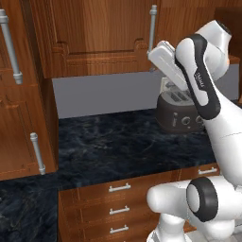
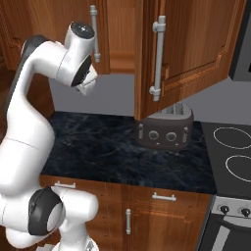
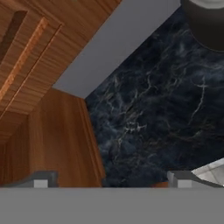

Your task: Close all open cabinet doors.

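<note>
Wall cabinet door (image 2: 188, 49) stands swung open above the toaster (image 2: 164, 130), w/ vertical grey bar handle (image 2: 158, 56) at its near edge. Hand (image 3: 109, 179) raised over dark marble counter (image 3: 166, 113), fingers apart, holding nothing, well apart from door.

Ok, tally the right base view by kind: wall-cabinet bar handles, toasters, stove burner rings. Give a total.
Wall-cabinet bar handles: 2
Toasters: 1
Stove burner rings: 2
Total: 5
</note>
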Controlling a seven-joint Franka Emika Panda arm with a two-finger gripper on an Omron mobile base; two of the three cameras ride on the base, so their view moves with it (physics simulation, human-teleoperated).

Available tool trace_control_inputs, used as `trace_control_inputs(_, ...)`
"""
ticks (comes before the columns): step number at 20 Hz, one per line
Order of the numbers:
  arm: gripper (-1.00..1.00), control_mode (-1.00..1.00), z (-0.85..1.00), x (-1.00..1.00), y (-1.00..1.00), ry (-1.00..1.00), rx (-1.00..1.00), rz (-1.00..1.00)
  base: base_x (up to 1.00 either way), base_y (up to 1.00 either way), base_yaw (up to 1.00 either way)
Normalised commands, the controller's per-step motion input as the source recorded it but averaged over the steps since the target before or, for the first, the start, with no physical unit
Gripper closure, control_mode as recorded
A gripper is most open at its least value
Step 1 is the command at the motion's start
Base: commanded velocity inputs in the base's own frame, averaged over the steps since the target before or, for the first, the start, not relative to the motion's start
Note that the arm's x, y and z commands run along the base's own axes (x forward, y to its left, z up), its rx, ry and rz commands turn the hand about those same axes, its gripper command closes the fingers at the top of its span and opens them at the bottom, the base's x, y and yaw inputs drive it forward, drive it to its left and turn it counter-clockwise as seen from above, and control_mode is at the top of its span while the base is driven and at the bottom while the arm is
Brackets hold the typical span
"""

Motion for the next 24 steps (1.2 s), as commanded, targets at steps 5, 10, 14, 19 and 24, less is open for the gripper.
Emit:
trace_control_inputs(5, -1.00, -1.00, -0.03, -0.48, -0.32, -0.01, 0.01, -0.17, 0.00, 0.00, 0.00)
trace_control_inputs(10, -1.00, -1.00, 0.00, -0.44, -0.33, 0.00, 0.01, -0.35, 0.00, 0.00, 0.00)
trace_control_inputs(14, -1.00, -1.00, 0.00, -0.42, -0.36, 0.00, 0.01, -0.40, 0.00, 0.00, 0.00)
trace_control_inputs(19, -1.00, -1.00, 0.00, -0.50, -0.41, 0.00, 0.01, -0.30, 0.00, 0.00, 0.00)
trace_control_inputs(24, -1.00, -1.00, 0.00, -0.57, -0.40, -0.08, 0.07, -0.14, 0.00, 0.00, 0.00)
